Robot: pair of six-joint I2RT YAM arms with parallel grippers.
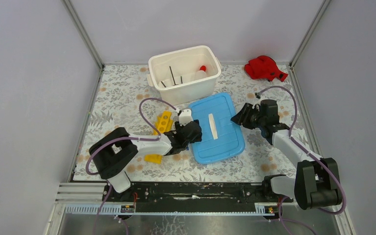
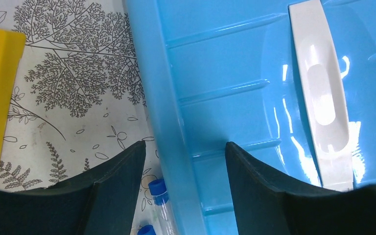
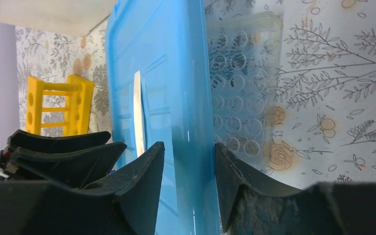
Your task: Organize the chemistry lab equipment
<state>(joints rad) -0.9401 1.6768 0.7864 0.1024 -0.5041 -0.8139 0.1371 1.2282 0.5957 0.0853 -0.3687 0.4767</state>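
Observation:
The yellow test-tube rack (image 1: 162, 122) lies on the flowered mat, left of the blue lid (image 1: 225, 139). My left gripper (image 1: 192, 131) is open astride the lid's left rim (image 2: 161, 98). One finger hangs over the mat and the other over the lid top, in the left wrist view (image 2: 185, 147). Two clear blue-capped tubes (image 2: 157, 190) lie on the mat against that rim, between the fingers. My right gripper (image 1: 238, 117) is open around the lid's right rim (image 3: 196, 98), its fingers close on either side (image 3: 189, 145). Black wire rods (image 1: 172, 76) stand in the white tub.
The white tub (image 1: 210, 78) stands at the back centre with a red-capped item (image 1: 202, 68) inside. A red cloth (image 1: 265, 67) lies at the back right. A clear tray with round wells (image 3: 242, 83) lies beside the lid's right edge. Grey walls close in both sides.

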